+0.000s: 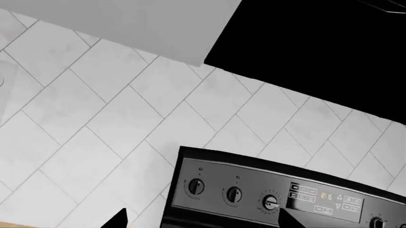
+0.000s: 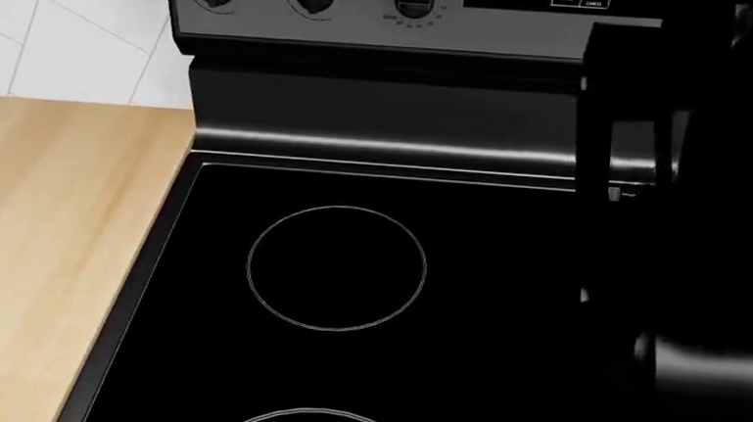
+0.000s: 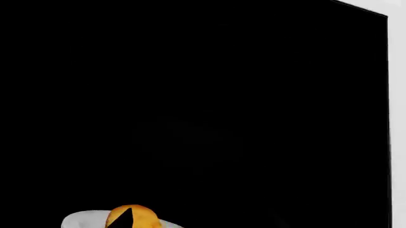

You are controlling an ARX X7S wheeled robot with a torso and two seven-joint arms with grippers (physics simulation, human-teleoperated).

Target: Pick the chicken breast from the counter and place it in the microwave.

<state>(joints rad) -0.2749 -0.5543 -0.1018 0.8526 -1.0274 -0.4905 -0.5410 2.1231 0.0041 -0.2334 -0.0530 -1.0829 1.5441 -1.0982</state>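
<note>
In the right wrist view the golden-orange chicken breast [image 3: 140, 217] lies on a white round plate [image 3: 79, 221] inside a dark black cavity, apparently the microwave [image 3: 190, 104]. One black fingertip [image 3: 124, 220] of my right gripper [image 3: 199, 223] overlaps the chicken's near side. The other fingertip barely shows against the black, far from the first, so the jaws stand wide apart. My left gripper [image 1: 204, 221] is open and empty, facing the tiled wall and the stove's control panel [image 1: 273, 194]. The beige counter [image 2: 47, 250] is at the head view's left.
The black stove top [image 2: 345, 297] with thin white rings fills the middle of the head view. My raised right arm [image 2: 702, 241] blocks its right side. The microwave's black underside [image 1: 317, 42] hangs above the white tiled backsplash [image 1: 95, 118].
</note>
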